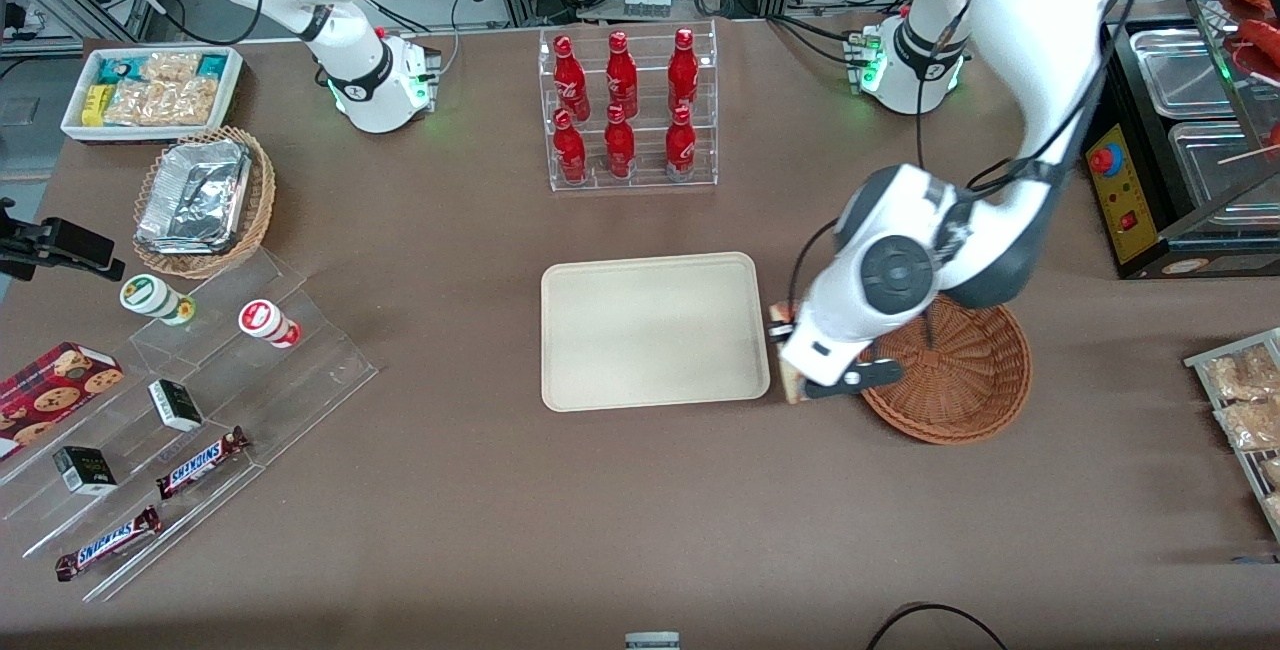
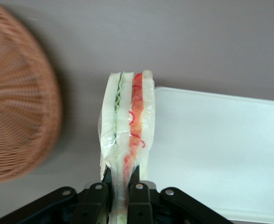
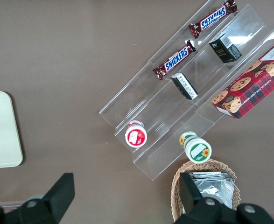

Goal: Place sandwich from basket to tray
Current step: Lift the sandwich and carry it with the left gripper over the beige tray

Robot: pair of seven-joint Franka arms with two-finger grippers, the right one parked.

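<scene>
1. Front view: the gripper of the working arm hangs over the strip of table between the basket and the tray, just beside the tray's nearer short edge. Only slivers of the sandwich show under the wrist, so the fingers cannot be judged from here. The basket looks empty where it is visible, though the arm covers part of it. The tray holds nothing.

2. Left wrist view: the 2 fingers are closed narrow on the sandwich, pinching it across its flat bread faces at one end. The rest of the wedge sticks out past the fingertips, cut edge toward the camera, with its green, red and orange layers showing under clear wrap. It hangs clear of the table, with the basket on one side and the tray on the other, its outer bread face just over the tray's rim.

3. Handling, as a judgement: the sandwich looks light and soft. The bread will squash under a hard pinch, and the glossy wrap may be slippery, so a gentle hold across the faces near the thick end suits it. With so much overhang it could droop or pivot in the fingers.

4. Right wrist view: only one end of the tray shows. The sandwich and working gripper are not seen here.
</scene>
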